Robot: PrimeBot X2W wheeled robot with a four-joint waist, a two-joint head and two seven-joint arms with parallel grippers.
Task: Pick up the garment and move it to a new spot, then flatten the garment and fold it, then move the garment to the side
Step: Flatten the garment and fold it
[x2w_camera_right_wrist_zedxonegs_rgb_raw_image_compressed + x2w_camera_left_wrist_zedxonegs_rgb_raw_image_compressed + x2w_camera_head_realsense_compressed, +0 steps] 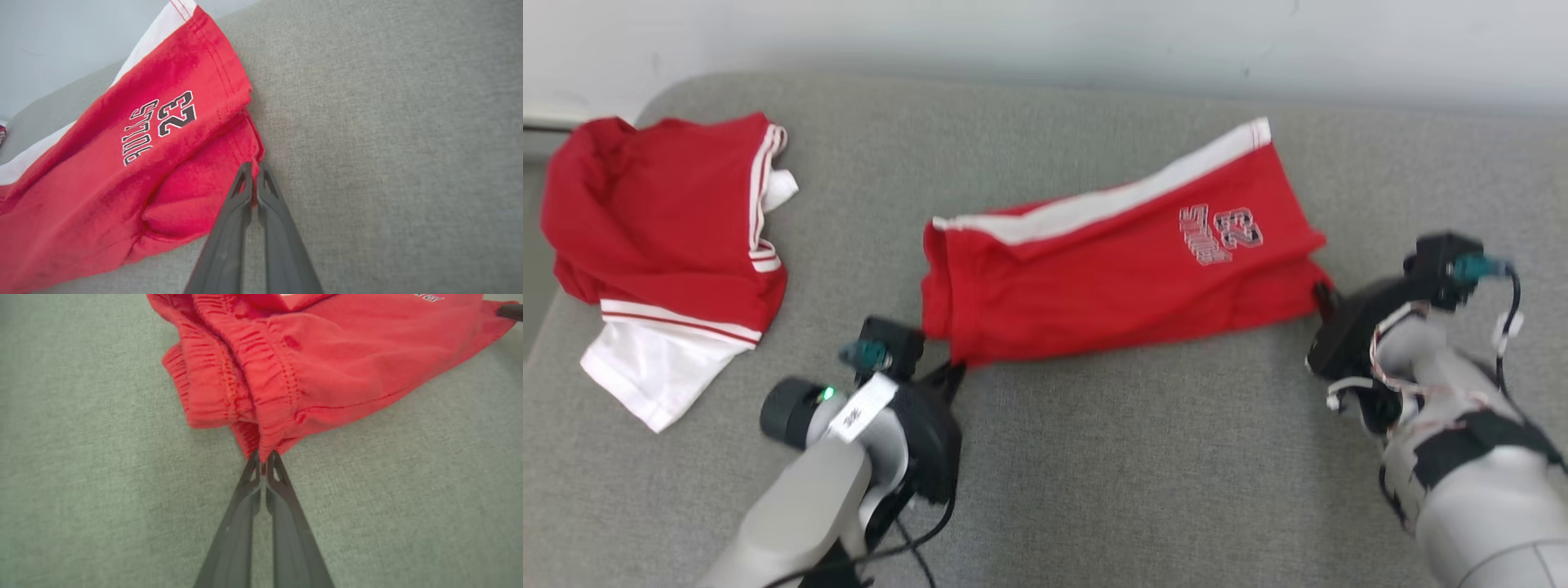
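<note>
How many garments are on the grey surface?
2. Red shorts lie in the middle, each end pinched by the left hand and right hand. A crumpled red and white shirt lies far left. Folds could hide more.

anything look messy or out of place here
The red and white top at the left lies crumpled in a heap. The red shorts sit at a slant, waistband bunched where the left gripper pinches it.

Head high, wrists close, shorts (1119, 278) shared
</note>
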